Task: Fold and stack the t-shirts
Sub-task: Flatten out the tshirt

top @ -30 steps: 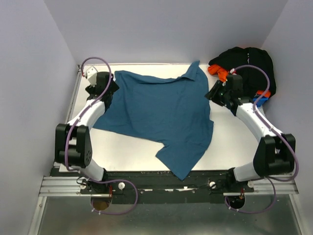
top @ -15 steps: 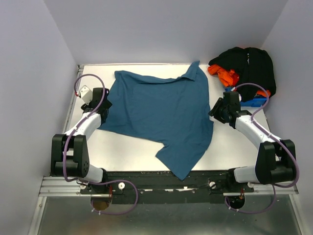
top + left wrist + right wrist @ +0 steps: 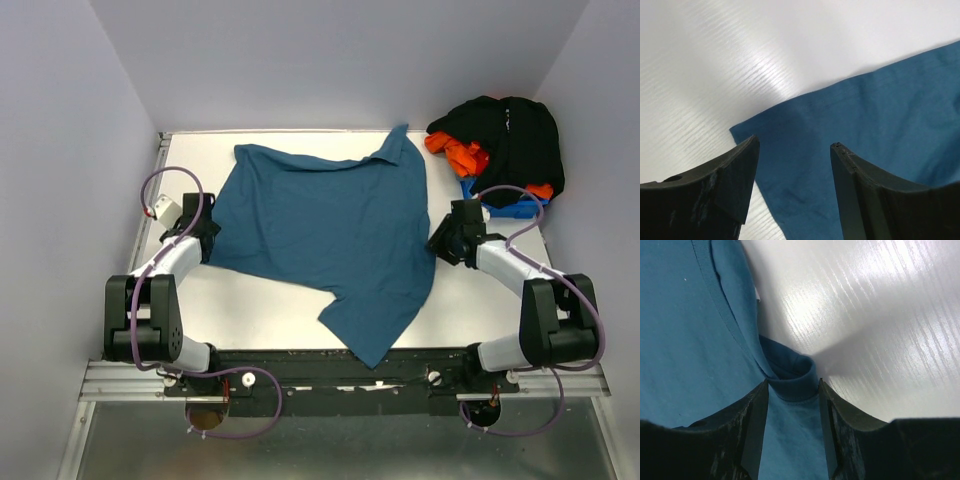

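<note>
- The teal shirt [image 3: 330, 235] is soft, matt cloth with a few shallow wrinkles. It lies spread over the middle of the table, and its lower tip reaches past the near edge at the bottom of the frame.
- A black shirt [image 3: 510, 135] and an orange shirt [image 3: 452, 152] are crumpled in a heap at the upper right, partly over a blue bin [image 3: 505, 208].
- The table [image 3: 260, 300] is white with fine shining ribs, and pale lilac-grey walls [image 3: 80, 150] stand around it.
- Only the left wrist view shows that the left claw [image 3: 792, 145] is wide, its dark jaws above a flat corner of the teal shirt, holding nothing.
- Only the right wrist view shows the right claw [image 3: 792, 382] narrower, its jaws on either side of a raised fold of the collar, not closed on it.
</note>
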`<state>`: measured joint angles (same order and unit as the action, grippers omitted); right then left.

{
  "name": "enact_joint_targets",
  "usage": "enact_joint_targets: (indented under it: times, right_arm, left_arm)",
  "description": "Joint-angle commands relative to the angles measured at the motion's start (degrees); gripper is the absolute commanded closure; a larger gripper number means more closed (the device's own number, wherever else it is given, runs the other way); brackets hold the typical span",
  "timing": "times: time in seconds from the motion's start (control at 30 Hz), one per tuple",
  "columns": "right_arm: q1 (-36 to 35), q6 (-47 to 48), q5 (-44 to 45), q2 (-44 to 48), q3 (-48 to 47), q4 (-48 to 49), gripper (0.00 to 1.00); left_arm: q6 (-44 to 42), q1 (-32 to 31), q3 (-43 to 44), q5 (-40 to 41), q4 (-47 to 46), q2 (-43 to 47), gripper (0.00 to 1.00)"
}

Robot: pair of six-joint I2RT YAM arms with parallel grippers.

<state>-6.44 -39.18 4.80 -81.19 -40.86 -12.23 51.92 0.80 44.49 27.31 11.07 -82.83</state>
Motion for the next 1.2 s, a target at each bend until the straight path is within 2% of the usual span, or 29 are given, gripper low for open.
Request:
enact_joint_targets:
  times: [0.0, 0.27, 0.47, 0.6, 0.63, 0.7, 0.77, 0.8, 0.83, 0.9, 0.97, 1.1, 1.17]
  right_arm:
    - [-0.2, -1.7, -1.5, -0.9, 1.4, 3.7, 0.48]
    - [-0.2, -2.2, -2.4, -0.9, 2.5, 5.1, 0.47]
    - [-0.2, -2.5, -4.4, -2.9, 1.8, 5.6, 0.46]
    - [-0.2, -2.2, -4.4, -2.9, 2.0, 6.0, 0.5]
    - [-0.2, -2.0, -4.4, -2.8, 2.1, 6.2, 0.55]
    - [-0.2, -1.8, -6.4, -2.6, 1.9, 6.3, 0.74]
    - [-0.1, -1.3, -6.3, -2.1, 1.8, 6.3, 0.86]
    - [-0.2, -1.3, -5.6, -1.9, 1.8, 5.8, 0.92]
    - [-0.2, -1.1, -5.1, -1.4, 1.4, 5.5, 0.95]
    - [-0.2, 0.0, -5.1, -0.4, 1.2, 5.6, 0.99]
    - [-0.9, 1.5, -5.1, 0.5, 0.6, 5.6, 0.99]
    - [-9.2, 2.8, 2.5, 1.6, -3.8, 0.8, 0.99]
    - [-11.7, 2.8, 3.2, 0.1, -6.2, -1.2, 0.99]
  left_arm:
    - [4.0, 0.3, 0.2, -0.3, 6.8, -1.2, 0.3]
    - [7.0, 0.4, -2.6, 0.8, 7.2, -1.9, 0.33]
    - [8.2, 0.7, -1.5, -2.9, 5.9, -4.4, 0.33]
    - [10.3, 0.7, -1.6, -5.2, 5.1, -7.1, 0.35]
    - [10.4, 0.8, -1.8, -5.9, 4.3, -7.8, 0.37]
    - [10.7, 1.1, -1.4, -7.6, 3.7, -9.3, 0.49]
    - [10.5, 1.7, -1.2, -9.4, 2.6, -10.5, 0.75]
    - [10.2, 2.1, -1.2, -9.7, 1.9, -10.4, 0.95]
    - [10.0, 2.2, -1.5, -9.5, 1.5, -9.9, 1.0]
    - [8.8, 2.4, -2.2, -8.8, -0.2, -8.1, 1.0]
    - [8.5, 2.5, -2.8, -7.2, 0.6, -5.4, 1.0]
    - [8.6, 3.2, -4.8, -3.0, 2.1, 1.2, 1.0]
    - [9.0, 4.0, -5.8, -1.7, 2.6, 4.2, 1.0]
